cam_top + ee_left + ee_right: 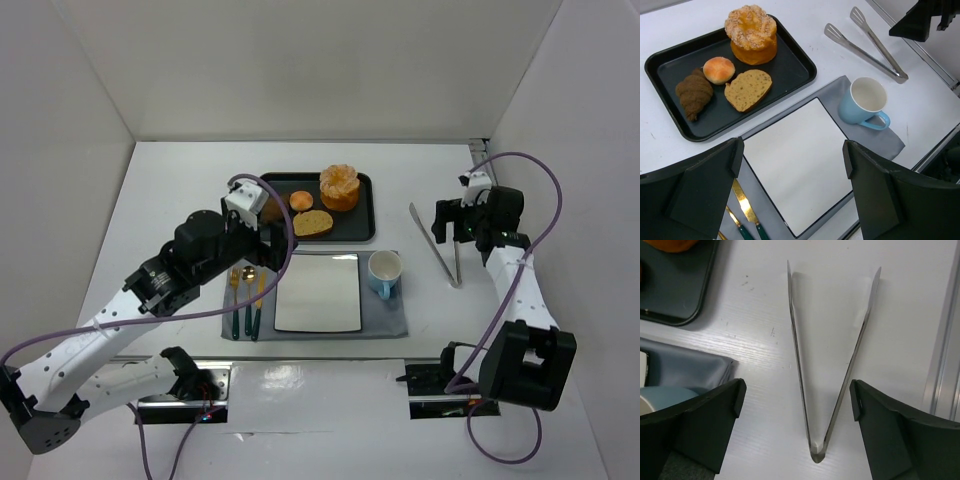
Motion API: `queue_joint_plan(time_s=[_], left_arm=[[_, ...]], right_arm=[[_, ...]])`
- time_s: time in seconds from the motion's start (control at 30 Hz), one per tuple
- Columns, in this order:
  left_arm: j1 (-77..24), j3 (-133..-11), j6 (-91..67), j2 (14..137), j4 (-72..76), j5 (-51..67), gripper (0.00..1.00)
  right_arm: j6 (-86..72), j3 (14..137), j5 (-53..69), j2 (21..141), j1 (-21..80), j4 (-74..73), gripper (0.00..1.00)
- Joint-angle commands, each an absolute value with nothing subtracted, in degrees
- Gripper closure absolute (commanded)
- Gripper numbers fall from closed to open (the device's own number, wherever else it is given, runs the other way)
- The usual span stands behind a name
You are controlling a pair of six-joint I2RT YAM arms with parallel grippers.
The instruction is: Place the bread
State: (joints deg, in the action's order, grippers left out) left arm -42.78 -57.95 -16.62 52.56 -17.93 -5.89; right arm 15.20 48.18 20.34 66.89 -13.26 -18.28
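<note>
With the bread [694, 92] lying on the tray [790, 65] beside the bun [718, 70], the right end effector [797, 395], apart and empty above the tongs [816, 452] on the desk [830, 300], should drop squarely astride both arms, just above the hinge.

Metal tongs [816, 452] flat on white tabletop [755, 300], hinge nearest, arms splayed in a V, two black fingers [900, 440] wide apart flanking hinge without contact, dark tray corner [675, 285] upper left, grey mat [685, 370] and blue cup rim [660, 395] at left, metal rail [940, 350] along right edge.
</note>
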Motion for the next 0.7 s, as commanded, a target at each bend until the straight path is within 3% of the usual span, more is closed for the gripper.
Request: queue_joint_plan(time_s=[0.0,0.67], left_arm=[[-43.77,-57.48,-16.70,52.29,-14.94,-6.86,0.01],[-44.82,-57.48,-17.23,50.71,-14.94,-6.33,0.01]], right_arm=[[18.72,49.31,20.83,70.74,-12.83,-18.72,0.00],[20.04,49.92,9.23,83.32,-7.74,-16.17,0.00]])
